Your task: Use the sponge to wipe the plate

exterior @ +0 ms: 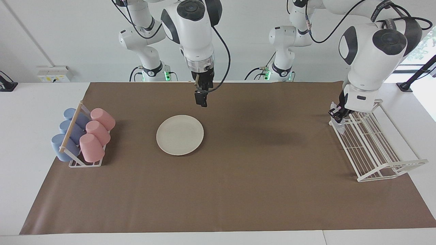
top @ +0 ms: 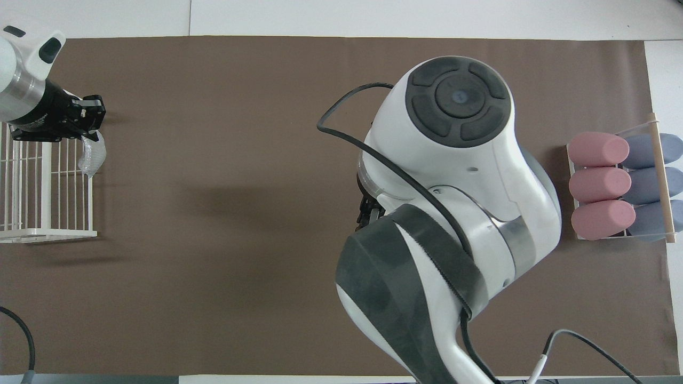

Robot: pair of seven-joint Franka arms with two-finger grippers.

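A brown mat (exterior: 238, 190) covers the white surface (exterior: 20, 136). A rack (exterior: 85, 164) holding three pink cups (exterior: 97, 134) and three blue cups (exterior: 66, 136) stands at the right arm's end. A white wire rack (exterior: 374, 149) stands at the left arm's end.

L arm comes in bent at the elbow, wrist pointing down, left gripper (exterior: 338, 117) held up high w/ fingers pinched shut on something small and silvery. R arm reaches out over mid-table, wrist straight down, right gripper (exterior: 201, 101) up in the air, fingers wide open w/ nothing in them.
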